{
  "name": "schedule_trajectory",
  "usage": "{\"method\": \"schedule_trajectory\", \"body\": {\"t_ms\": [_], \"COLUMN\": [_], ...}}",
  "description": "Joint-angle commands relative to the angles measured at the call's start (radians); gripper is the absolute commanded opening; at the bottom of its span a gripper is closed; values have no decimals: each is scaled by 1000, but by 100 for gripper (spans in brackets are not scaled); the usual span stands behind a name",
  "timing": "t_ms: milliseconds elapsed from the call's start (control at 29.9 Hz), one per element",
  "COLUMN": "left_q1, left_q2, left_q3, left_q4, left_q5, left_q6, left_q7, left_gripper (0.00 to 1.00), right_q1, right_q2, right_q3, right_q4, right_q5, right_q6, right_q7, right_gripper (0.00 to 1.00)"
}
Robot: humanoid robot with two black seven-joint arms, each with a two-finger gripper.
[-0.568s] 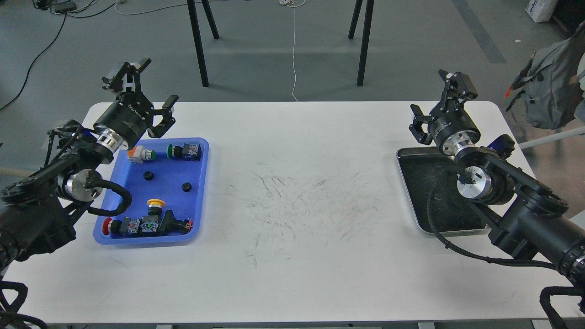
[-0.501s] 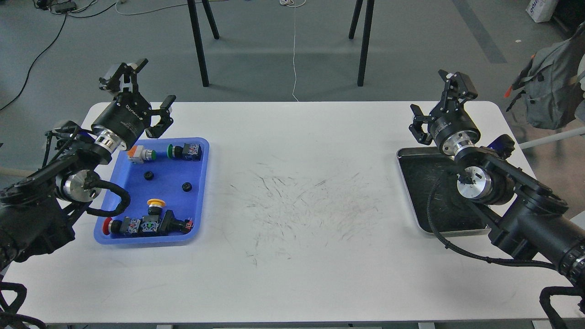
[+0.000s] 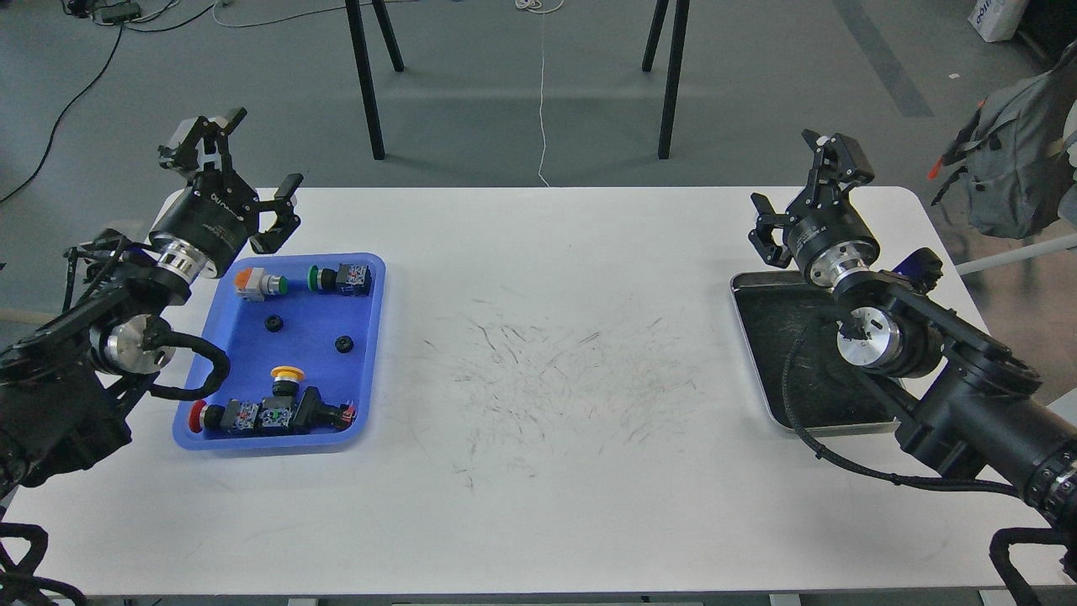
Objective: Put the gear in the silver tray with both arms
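I look down on a white table (image 3: pixel 538 471) whose middle is covered in dark scuff marks. Nearest on my left sits a blue plastic tray (image 3: pixel 368 353). Along its near edge lies a row of push-button switches (image 3: pixel 269 415) with a red cap at the left end, and a yellow-capped button (image 3: pixel 287 376) stands just behind them. Two small black gears (image 3: pixel 343 343) lie apart on the tray floor, the second gear (image 3: pixel 273 322) a little farther back and to the left. At the far end rest an orange-and-white switch (image 3: pixel 257 284) and a green-capped button (image 3: pixel 338 278).

On my right, well apart from the blue tray, lies the silver tray (image 3: pixel 761 358), its dark scratched floor bare where I can see it. My right arm (image 3: pixel 942 379) crosses above it.

Farther back, my left tool (image 3: pixel 234 172) hovers above the far left corner of the table, beyond the blue tray, its two fingers spread wide and holding nothing. My right tool (image 3: pixel 799 198) hangs over the far edge of the silver tray, fingers also wide apart and empty.

Beyond the table, black stand legs (image 3: pixel 366 80) rise from a grey floor, and a grey backpack (image 3: pixel 1014 160) sits at the far right.
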Motion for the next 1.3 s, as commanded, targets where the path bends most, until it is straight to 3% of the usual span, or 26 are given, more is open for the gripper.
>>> {"method": "schedule_trajectory", "body": {"t_ms": [0,501,735,1270], "left_q1": [-1,1,-50,-108], "left_q2": [-27,-29,-35,-34], "left_q3": [0,26,169,195], "left_q4": [29,24,20,-56], "left_q5": [-4,24,28,36], "left_q6": [0,0,0,0], "left_q7": [0,0,0,0], "left_gripper": [100,100,100,100], "right_q1": [2,0,0,-21], "right_q2": [-1,-6,-6,-11], "right_q3": [0,5,18,32], "right_q4": [4,2,2,0], "right_q5": [0,2,2,3], "right_q6": [-2,-8,-5,4], "right_q7": [-2,0,14,15], "right_gripper": [100,100,100,100]}}
